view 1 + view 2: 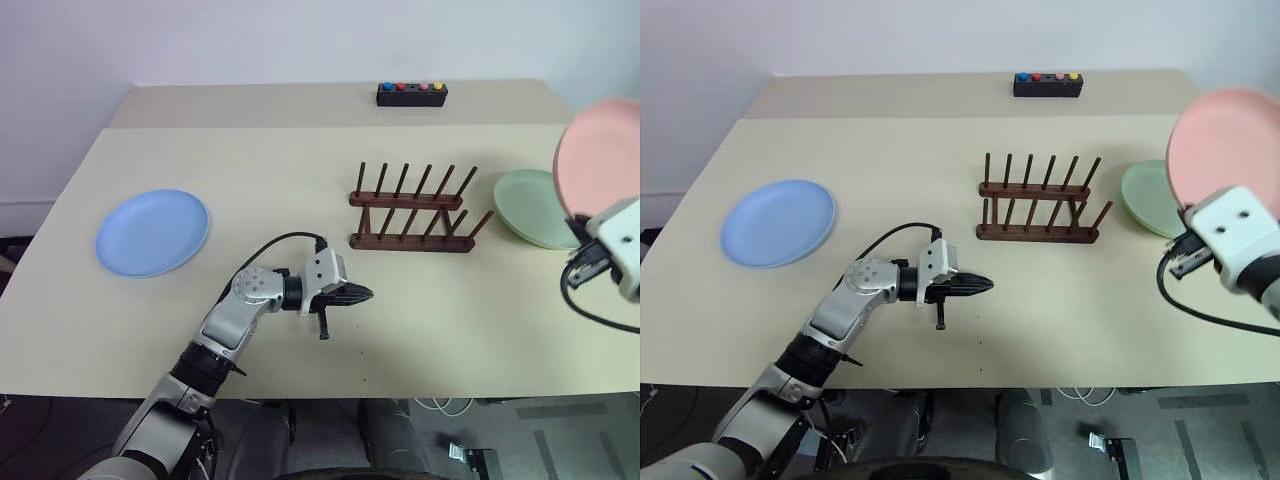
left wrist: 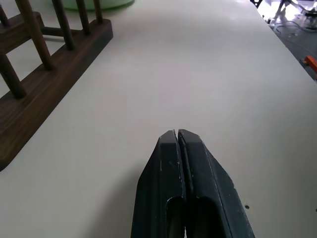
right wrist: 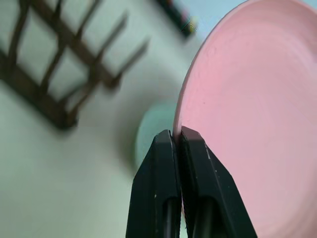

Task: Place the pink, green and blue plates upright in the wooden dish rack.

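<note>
A: What is the right gripper doing?

B: Its two black fingers are pinched on the rim of the pink plate. In the right wrist view the rim sits between the fingertips, and the plate's face spreads away to one side of the jaws. The plate is held up off the table, tilted toward upright.

A: And the green plate?

B: The green plate lies flat on the table, below and beyond the right jaws, partly hidden behind the pink one. It is just beside the right end of the wooden dish rack, apart from it.

A: Where is the rack relative to the right jaws?

B: Off to their left and lower down, with no plate in it. Its two rails lie parallel, pegs leaning slightly.

A: The left gripper?

B: Its fingers are pressed together with nothing between them. It hovers low over the bare table, pointing to the right. The rack's near rail is beyond the fingertips and a little to the side, near but not touching.

A: And the blue plate?

B: The blue plate lies flat on the table, well behind the left jaws, on the far side of that arm, well apart from the rack. A small black box with coloured buttons sits at the table's far edge, beyond the rack.
</note>
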You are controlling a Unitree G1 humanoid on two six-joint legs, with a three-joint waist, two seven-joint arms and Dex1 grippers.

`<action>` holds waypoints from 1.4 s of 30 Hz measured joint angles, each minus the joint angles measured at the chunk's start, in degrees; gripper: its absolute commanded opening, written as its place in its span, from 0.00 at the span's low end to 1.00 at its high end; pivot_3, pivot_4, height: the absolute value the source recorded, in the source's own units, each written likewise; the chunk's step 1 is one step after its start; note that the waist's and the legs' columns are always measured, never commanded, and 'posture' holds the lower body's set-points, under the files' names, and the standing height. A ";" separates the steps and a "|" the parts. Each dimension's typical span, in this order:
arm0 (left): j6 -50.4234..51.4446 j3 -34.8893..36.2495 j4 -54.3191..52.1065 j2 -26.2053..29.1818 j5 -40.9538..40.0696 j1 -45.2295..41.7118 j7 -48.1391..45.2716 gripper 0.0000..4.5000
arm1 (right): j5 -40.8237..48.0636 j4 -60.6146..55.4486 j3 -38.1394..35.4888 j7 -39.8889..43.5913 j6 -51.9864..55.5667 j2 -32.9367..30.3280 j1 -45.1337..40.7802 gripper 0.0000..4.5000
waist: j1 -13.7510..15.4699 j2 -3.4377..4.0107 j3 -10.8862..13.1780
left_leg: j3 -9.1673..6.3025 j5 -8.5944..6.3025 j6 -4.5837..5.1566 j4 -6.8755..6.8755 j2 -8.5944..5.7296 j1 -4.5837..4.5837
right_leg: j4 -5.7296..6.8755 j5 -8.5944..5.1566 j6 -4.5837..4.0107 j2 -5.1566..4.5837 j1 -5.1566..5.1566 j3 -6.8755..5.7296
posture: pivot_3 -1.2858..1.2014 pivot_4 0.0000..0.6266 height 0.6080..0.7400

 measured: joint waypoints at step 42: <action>1.65 3.08 -2.89 1.95 -2.98 -0.24 1.85 0.00 | 43.29 32.24 10.43 15.37 11.46 5.57 -33.70 0.02 | -0.08 0.00 0.02 | -0.02 0.00 0.01 -0.04 -0.01 -0.08 | 0.04 0.02 -0.01 -0.01 -0.15 -0.01 | 0.52 0.24 1.00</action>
